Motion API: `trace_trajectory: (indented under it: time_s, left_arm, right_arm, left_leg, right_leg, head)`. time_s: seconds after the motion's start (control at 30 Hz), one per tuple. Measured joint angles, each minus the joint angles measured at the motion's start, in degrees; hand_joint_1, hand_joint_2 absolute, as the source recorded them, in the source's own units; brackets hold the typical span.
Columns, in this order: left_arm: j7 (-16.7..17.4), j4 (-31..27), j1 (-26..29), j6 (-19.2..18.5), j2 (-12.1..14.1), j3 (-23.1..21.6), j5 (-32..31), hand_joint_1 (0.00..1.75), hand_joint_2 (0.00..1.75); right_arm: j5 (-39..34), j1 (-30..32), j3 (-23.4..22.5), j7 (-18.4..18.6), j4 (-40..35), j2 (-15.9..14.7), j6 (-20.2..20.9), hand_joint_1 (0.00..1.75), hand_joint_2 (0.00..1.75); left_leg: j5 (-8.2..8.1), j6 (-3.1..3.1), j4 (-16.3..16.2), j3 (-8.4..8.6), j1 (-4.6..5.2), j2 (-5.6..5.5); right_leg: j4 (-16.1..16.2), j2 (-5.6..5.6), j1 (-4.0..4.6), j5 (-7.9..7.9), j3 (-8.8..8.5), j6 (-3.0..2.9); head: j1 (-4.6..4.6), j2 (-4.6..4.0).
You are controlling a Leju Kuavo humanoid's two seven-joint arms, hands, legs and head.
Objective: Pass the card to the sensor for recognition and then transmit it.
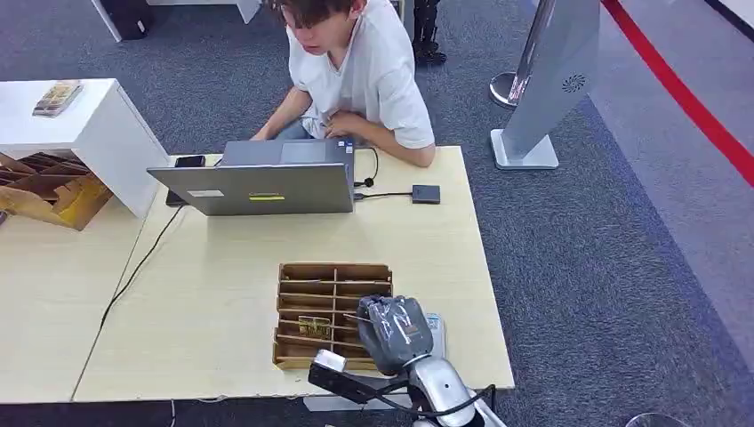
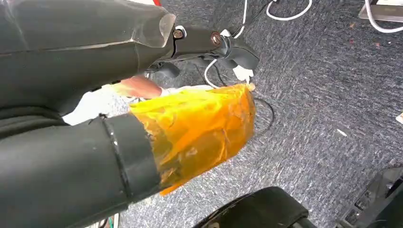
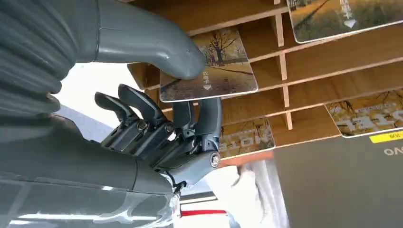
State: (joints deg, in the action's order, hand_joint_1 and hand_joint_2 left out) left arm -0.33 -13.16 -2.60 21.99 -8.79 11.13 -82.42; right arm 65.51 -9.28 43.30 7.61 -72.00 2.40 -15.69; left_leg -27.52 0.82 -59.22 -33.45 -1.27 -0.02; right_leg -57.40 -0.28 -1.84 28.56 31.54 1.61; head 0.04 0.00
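Note:
My right hand (image 1: 396, 334) hovers over the near right corner of the wooden card rack (image 1: 293, 271) at the table's front. In the right wrist view this hand (image 3: 185, 128) pinches a card (image 3: 223, 66) printed with an autumn tree scene, thumb on its face and fingers underneath, just off the rack's slots (image 3: 304, 71). The sensor (image 1: 426, 194), a small dark square box on a cable, lies at the far side of the table beside the laptop (image 1: 267, 189). My left hand (image 2: 85, 52) hangs above grey carpet, its thumb (image 2: 190, 128) wrapped in orange tape, holding nothing.
Several more cards (image 3: 366, 116) lie in other rack slots. A person (image 1: 373, 71) sits behind the laptop at the table's far edge. A black cable (image 1: 133, 267) runs across the left of the table. A white cabinet (image 1: 98, 133) stands far left.

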Motion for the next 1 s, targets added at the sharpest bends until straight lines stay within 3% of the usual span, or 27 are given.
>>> trace_trajectory:
  time_s: [0.1, 0.2, 1.0]
  left_arm:
    - [0.0, 0.0, -0.1, 0.0, 0.0, -0.1, 0.2, 0.00, 0.00]
    - [0.1, 0.0, -0.3, 0.0, 0.1, -1.5, 1.1, 0.00, 0.00]
    - [0.4, 0.0, -0.3, 0.3, 0.3, -2.2, 3.1, 0.00, 0.00]
  right_arm:
    - [0.2, 0.0, -0.3, -0.1, 0.0, 0.0, -0.4, 1.75, 1.75]
    - [1.2, 0.7, -1.0, -1.0, -1.3, 0.0, -3.5, 1.75, 1.75]
    - [2.9, 3.4, -3.0, -2.2, -13.4, -0.3, -7.1, 1.75, 1.75]
  left_leg:
    - [0.00, 0.00, 0.0, 0.00, 0.00, 0.00]
    - [0.00, 0.00, 0.0, -0.01, 0.00, 0.00]
    - [0.00, 0.00, 0.0, -0.01, 0.00, 0.00]
  right_leg:
    - [0.0, 0.00, 0.00, 0.00, 0.00, 0.00]
    - [0.0, 0.00, 0.00, 0.00, 0.01, 0.00]
    - [0.0, 0.00, 0.00, 0.00, 0.01, 0.00]
  head:
    - [0.00, 0.00]
    - [0.00, 0.00]
    - [0.00, 0.00]
